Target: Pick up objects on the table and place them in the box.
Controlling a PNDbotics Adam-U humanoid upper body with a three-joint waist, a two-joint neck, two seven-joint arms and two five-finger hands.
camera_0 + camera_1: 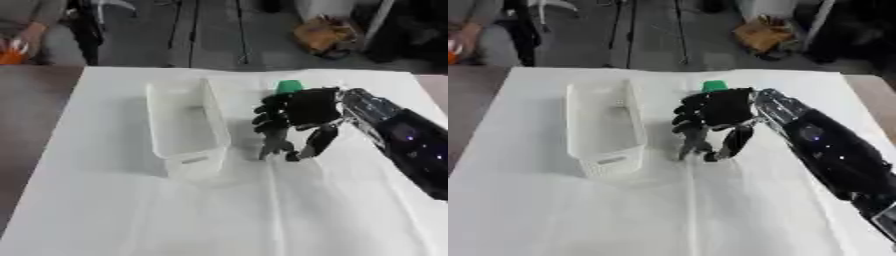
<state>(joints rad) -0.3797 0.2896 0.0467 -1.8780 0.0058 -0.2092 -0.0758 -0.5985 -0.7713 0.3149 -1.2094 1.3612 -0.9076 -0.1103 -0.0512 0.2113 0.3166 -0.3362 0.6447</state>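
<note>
Your right hand (293, 117) sits just to the right of the white box (184, 127), fingers pointing left toward it. The fingers are partly curled, and a grey object shows between them and the thumb, but the hand does not hold it. The fingertips reach close to the white cloth beside the box's near right corner; whether they touch it is not clear. A green object (288, 86) stands on the table just behind the hand, to the right of the box's far end, partly hidden by the back of the hand. The box lies lengthwise, running away from you, and looks to hold nothing. Your left hand does not show.
</note>
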